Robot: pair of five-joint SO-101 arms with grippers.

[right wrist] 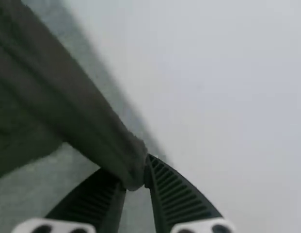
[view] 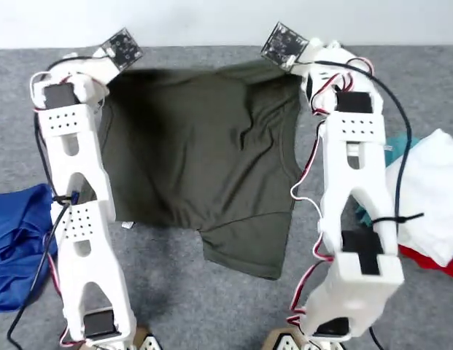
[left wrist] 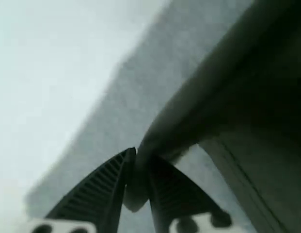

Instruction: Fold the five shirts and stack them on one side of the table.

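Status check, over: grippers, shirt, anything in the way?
Left gripper, right gripper shut on far edge of green shirt. Shirt spread out, unfolded. Blue shirt, white shirt lie aside, clear.

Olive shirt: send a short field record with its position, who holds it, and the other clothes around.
shirt: olive shirt, spread out in the middle
left end effector: shut on one far corner
right end effector: shut on the other far corner
elsewhere: blue shirt on the left side; white shirt and red cloth on the right side
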